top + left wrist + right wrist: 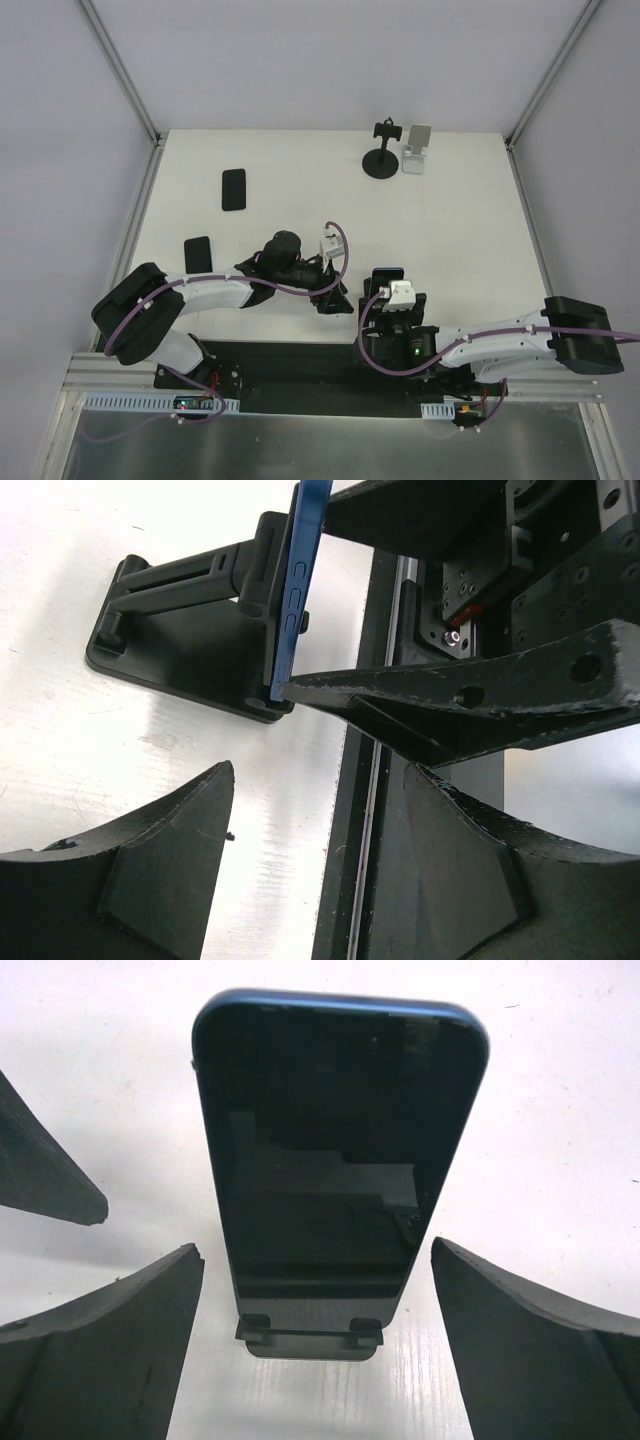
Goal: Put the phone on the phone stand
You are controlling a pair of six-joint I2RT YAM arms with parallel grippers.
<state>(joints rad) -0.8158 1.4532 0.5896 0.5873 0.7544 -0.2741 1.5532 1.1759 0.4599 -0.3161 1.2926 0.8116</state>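
Observation:
A blue-edged phone (335,1160) with a dark screen leans upright on a small black phone stand (310,1337), its bottom edge resting in the stand's front lip. My right gripper (318,1290) is open, with one finger on each side of the phone and a gap on both sides. In the left wrist view the phone (298,590) shows edge-on against the stand (190,640). Just beside the stand my left gripper (320,820) is open and holds nothing. From above, the phone (386,271) sits near the table's front edge, at the right gripper, with the left gripper (335,298) just to its left.
Two dark phones (233,189) (197,254) lie flat at the left of the table. A black stand with a round base (381,152) and a white stand (417,150) are at the back. The black mounting strip (300,365) runs along the near edge.

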